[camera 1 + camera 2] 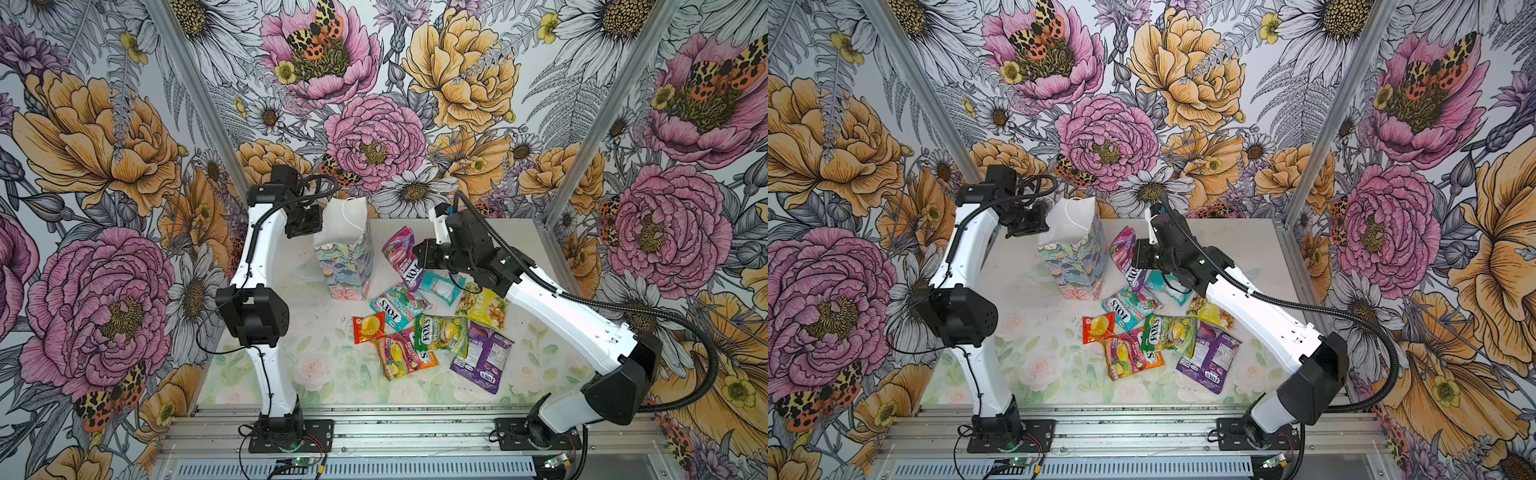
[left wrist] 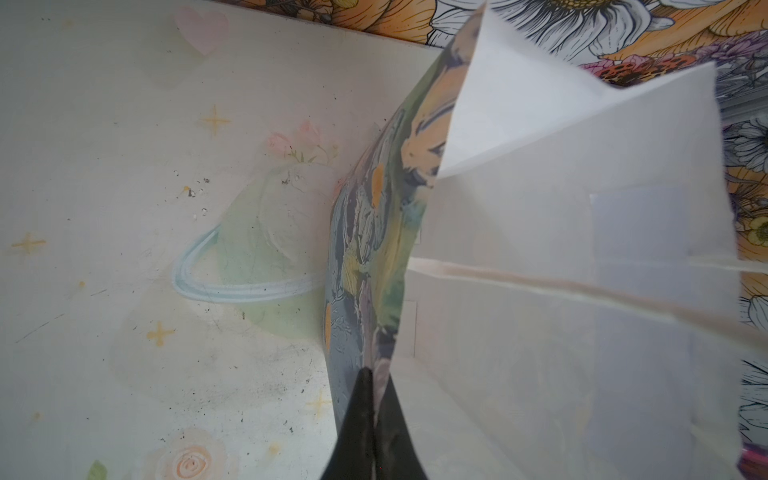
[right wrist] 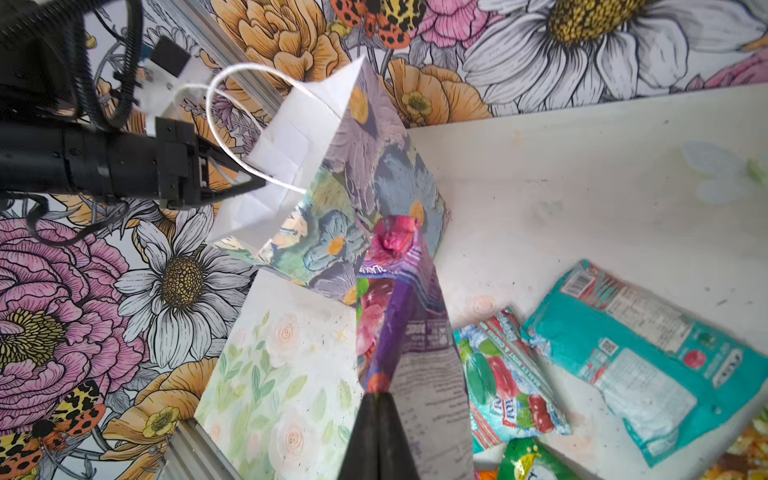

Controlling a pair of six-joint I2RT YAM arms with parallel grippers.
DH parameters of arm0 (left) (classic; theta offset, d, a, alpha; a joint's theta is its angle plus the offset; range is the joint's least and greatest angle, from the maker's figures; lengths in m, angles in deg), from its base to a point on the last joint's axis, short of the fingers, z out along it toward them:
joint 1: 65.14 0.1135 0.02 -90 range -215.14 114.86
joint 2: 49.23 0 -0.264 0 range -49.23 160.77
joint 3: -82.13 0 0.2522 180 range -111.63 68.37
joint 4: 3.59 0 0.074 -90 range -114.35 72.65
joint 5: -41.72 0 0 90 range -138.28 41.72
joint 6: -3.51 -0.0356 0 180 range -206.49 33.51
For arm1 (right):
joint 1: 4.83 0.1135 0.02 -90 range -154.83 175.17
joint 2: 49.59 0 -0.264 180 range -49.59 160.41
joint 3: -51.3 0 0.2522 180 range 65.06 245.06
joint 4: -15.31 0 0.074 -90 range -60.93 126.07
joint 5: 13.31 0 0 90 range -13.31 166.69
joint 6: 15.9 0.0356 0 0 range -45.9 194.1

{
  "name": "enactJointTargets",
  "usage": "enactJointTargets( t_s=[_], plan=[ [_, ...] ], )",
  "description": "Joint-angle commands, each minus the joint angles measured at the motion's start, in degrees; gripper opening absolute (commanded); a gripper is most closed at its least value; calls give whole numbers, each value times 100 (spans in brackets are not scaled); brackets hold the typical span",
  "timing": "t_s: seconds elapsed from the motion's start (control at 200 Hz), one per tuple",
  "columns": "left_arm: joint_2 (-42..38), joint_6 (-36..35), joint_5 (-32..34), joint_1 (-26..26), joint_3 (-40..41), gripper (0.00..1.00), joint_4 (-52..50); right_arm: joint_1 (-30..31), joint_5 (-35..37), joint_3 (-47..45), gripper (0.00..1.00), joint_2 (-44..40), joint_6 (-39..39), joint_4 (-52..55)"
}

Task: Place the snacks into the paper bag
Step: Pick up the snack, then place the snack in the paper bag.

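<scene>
The worktop [image 1: 316, 365] carries a pale floral print. The paper bag [image 1: 347, 257] stands upright at mid-frame, mouth open, white inside showing. We count seven snacks [image 1: 440, 332] lying loose just lower right of the bag, some overlapping. The right jaws are pressed onto an eighth, a purple-pink packet [image 1: 400, 253], held just right of the bag. The left jaws pinch the bag's left wall near the rim.
</scene>
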Motion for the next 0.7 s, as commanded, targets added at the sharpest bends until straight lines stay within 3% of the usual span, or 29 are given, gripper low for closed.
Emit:
enactJointTargets(
  t_s=[0.0,0.375,0.696],
  plan=[
    [-219,-39,114,-83,-160,0,-15,-101,389,765,0,264,-463,-29],
    [-220,-31,205,-168,-182,0,-20,-373,1050,2568,0,1175,-998,3],
    [-188,-30,273,-322,-177,0,-20,-427,1065,4374,0,2329,-1149,3]
  ],
)
